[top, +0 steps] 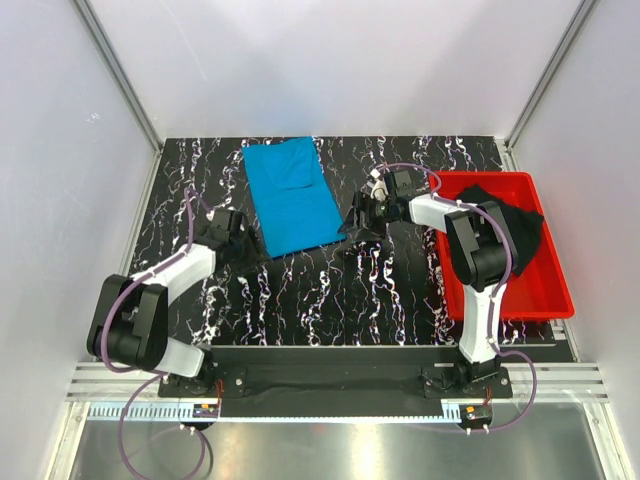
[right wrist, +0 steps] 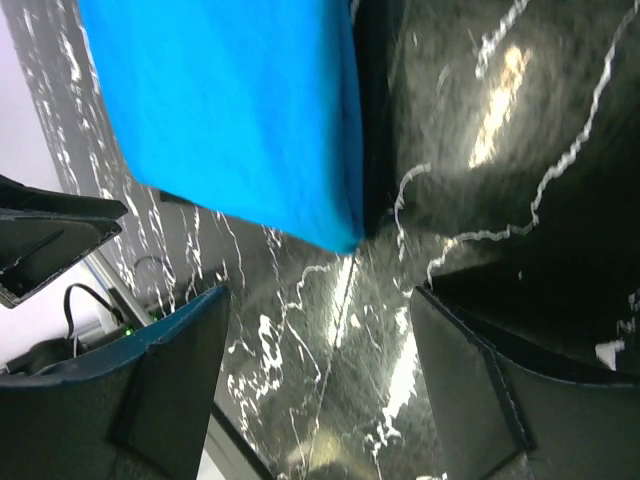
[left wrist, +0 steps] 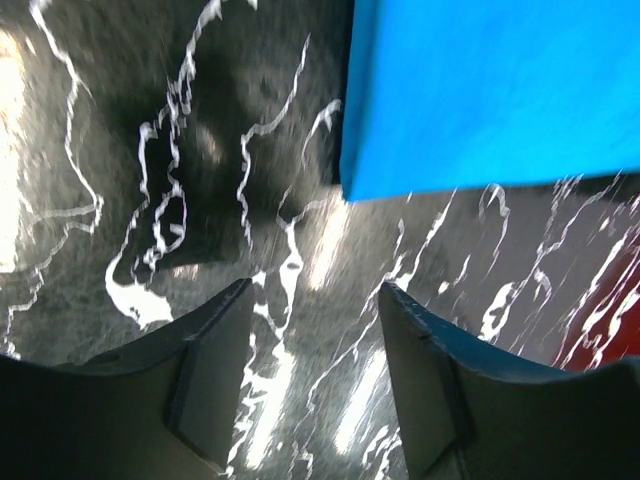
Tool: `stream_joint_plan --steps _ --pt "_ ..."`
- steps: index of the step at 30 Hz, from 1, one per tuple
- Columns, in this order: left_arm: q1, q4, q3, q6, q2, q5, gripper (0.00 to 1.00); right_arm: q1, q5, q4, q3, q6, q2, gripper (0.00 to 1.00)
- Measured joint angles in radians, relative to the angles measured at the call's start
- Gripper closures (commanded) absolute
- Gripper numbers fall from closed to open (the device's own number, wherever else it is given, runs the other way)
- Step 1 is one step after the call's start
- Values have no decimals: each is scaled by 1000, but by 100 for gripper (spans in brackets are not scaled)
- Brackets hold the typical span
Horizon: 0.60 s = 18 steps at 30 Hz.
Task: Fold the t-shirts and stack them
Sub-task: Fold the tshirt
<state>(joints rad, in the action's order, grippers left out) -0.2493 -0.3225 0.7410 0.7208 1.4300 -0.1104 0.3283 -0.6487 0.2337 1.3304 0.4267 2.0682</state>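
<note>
The sky-blue t-shirt point(top: 291, 195) lies folded into a long rectangle on the black marbled table point(top: 330, 290), at the back centre. The black t-shirt point(top: 505, 232) lies crumpled in the red tray point(top: 548, 290) at the right. My left gripper point(top: 243, 243) is open and empty, low over the table by the blue shirt's near left corner point(left wrist: 480, 100). My right gripper point(top: 355, 218) is open and empty, low by the shirt's near right corner point(right wrist: 230, 110). Neither gripper touches the cloth.
White walls close the table at the back and both sides. The left arm's fingers point(right wrist: 50, 235) show at the left edge of the right wrist view. A metal rail point(top: 330, 380) runs along the near edge by the arm bases.
</note>
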Motion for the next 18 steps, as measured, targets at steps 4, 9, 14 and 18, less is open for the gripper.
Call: stream_joint_plan --steps 4,9,14,18 --pt "0 53 0 37 33 26 38 0 1 -90 -9 39 14 20" --pt "0 125 6 52 96 33 38 0 22 -157 -11 64 26 23" --pt "6 196 9 65 129 27 41 0 8 -192 13 68 61 36" --pt "11 260 39 80 187 9 49 -3 -7 -218 13 65 79 48"
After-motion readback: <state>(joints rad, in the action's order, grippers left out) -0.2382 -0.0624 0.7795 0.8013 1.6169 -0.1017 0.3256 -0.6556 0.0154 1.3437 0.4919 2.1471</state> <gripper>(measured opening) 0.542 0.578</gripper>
